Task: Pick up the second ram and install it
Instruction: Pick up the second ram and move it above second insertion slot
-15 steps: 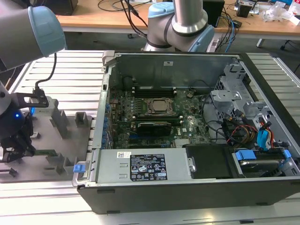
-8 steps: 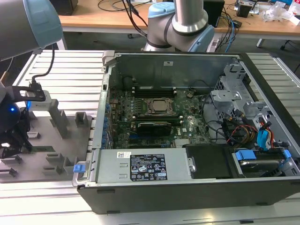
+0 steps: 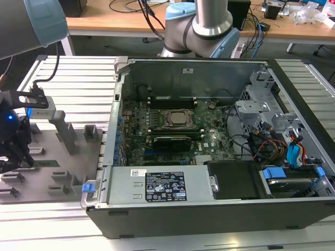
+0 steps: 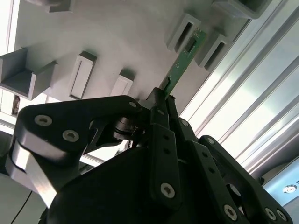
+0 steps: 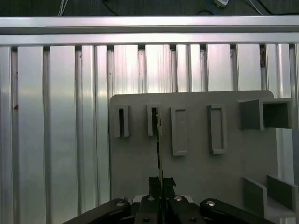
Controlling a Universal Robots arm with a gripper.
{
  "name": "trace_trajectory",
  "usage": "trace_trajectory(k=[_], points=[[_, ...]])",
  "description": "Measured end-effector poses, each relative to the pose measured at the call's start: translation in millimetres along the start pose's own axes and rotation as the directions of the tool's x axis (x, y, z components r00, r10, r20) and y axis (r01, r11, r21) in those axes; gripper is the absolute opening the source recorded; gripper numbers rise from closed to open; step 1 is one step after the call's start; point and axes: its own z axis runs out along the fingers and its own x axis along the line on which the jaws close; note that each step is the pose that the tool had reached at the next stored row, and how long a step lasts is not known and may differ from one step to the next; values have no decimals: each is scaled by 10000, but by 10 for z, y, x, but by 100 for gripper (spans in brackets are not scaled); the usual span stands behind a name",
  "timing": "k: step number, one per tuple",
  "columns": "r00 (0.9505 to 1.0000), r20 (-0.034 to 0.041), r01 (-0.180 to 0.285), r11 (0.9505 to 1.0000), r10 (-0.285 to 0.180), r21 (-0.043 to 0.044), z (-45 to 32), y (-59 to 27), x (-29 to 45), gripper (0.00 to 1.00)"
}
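The second ram (image 4: 183,63) is being clamped near its middle by the gripper (image 4: 164,93) at the grey fixture plate (image 4: 121,32) — its far end sitting between two slotted blocks (image 4: 180,35), where a skewed pull would likely snag it or twist it loose.

Ribbed metal table (image 3: 78,83) carries grey holder plate (image 3: 78,162) at 9 o'clock, open computer case (image 3: 209,217) at 3 o'clock, just beside it.
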Motion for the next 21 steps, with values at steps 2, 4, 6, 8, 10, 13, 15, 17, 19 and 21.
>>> trace_trajectory(k=[2, 4, 6, 8, 10, 13, 15, 17, 19, 21], points=[[10000, 0, 0, 10000, 0, 0, -38, 1, -1, 14], [10000, 0, 0, 10000, 0, 0, -85, 3, -2, 14], [10000, 1, 0, 10000, 0, 0, -114, 4, -3, 14], [10000, 0, 0, 10000, 0, 1, -165, 5, -4, 14], [10000, 0, 0, 10000, 0, 0, -187, 6, -5, 14], [10000, 0, 1, 10000, -1, 0, -240, 8, -6, 14], [10000, 0, 0, 10000, 0, 0, -267, 9, -7, 14], [10000, -1, 0, 10000, 0, 0, -304, 10, -8, 14], [10000, 0, 0, 10000, 0, 0, -328, 11, -9, 14], [10000, 0, 0, 10000, 0, 0, -380, 13, -10, 14]])
